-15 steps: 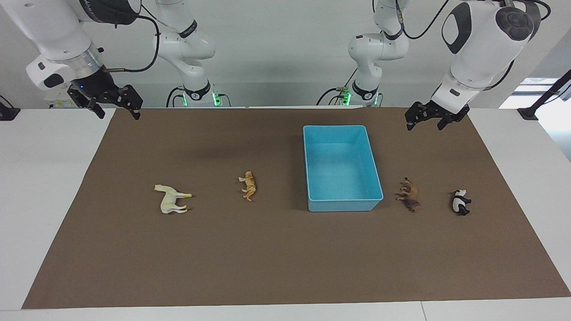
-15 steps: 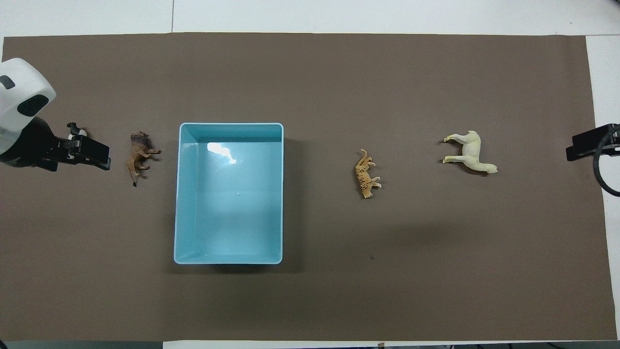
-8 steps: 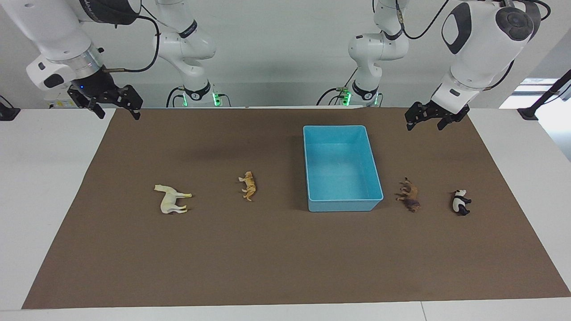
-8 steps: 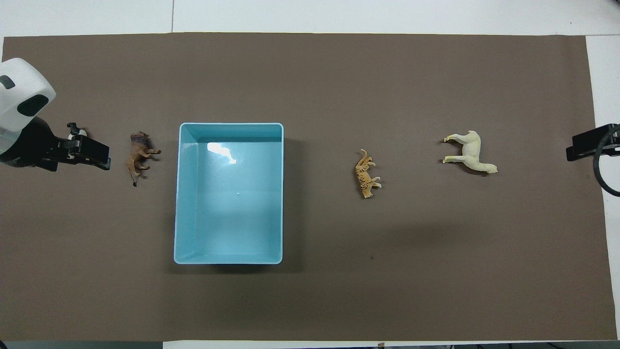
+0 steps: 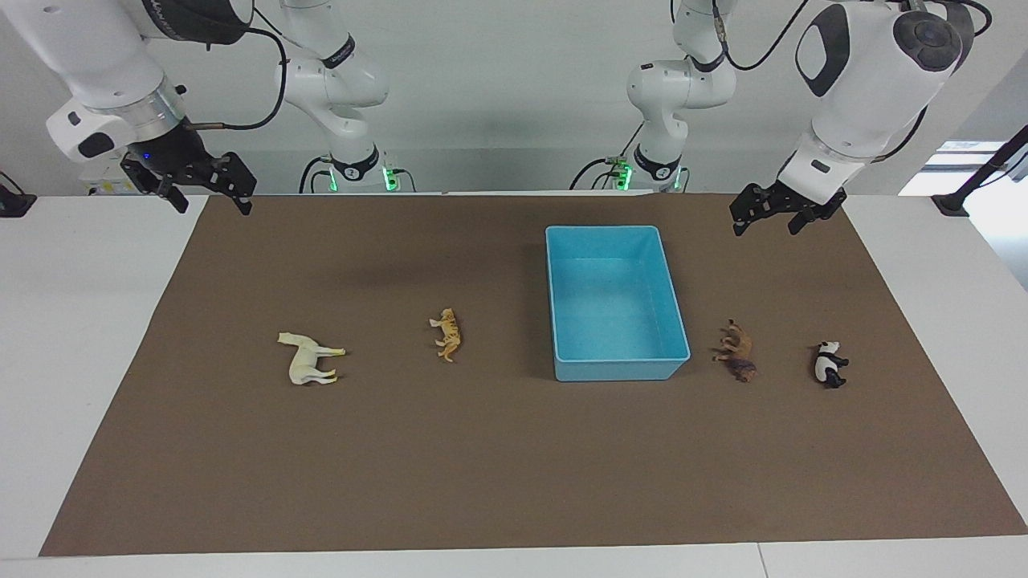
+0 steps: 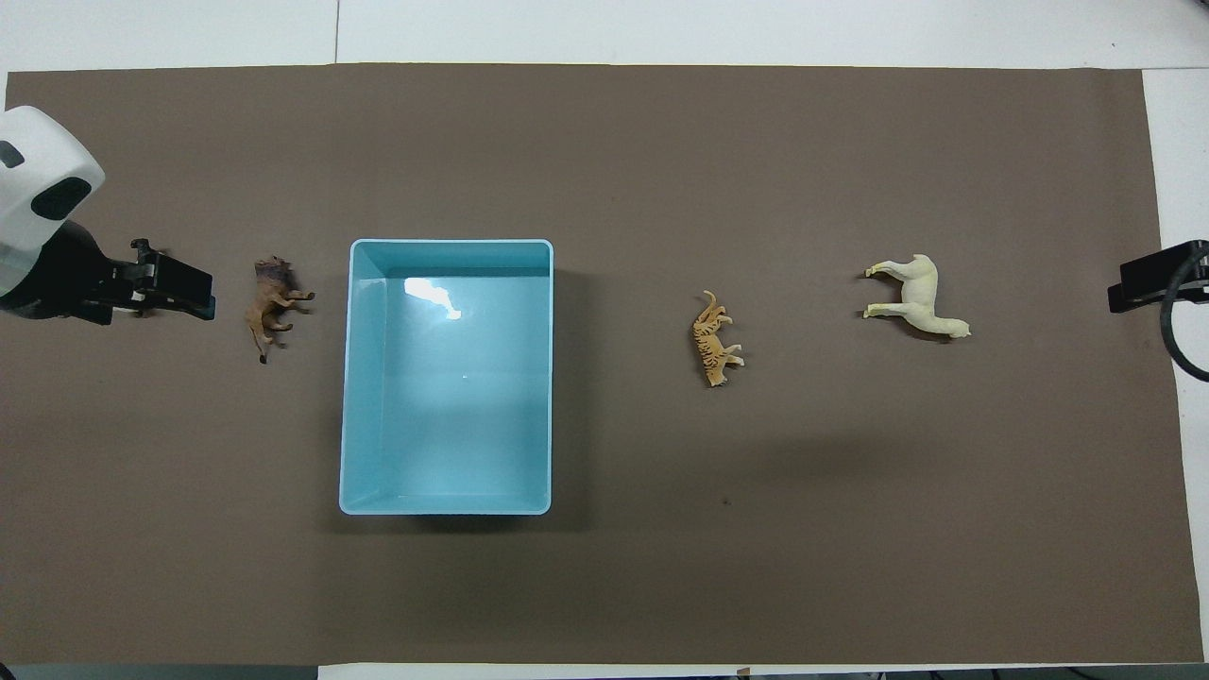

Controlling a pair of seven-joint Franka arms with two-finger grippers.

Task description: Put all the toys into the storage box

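All four toys lie on their sides on the brown mat. The cream-white horse and the orange tiger lie toward the right arm's end. The brown lion and the panda lie toward the left arm's end. The light blue storage box stands empty between the tiger and the lion. My left gripper hangs open and empty in the air, and in the overhead view it covers the panda. My right gripper hangs open and empty over the mat's short edge.
The brown mat covers most of the white table. Both arm bases stand at the robots' edge of the table. A black stand sits at the left arm's end.
My left gripper has shifted slightly and now covers the panda fully in the overhead view. The right gripper has barely moved. The toys and the box are where they were.
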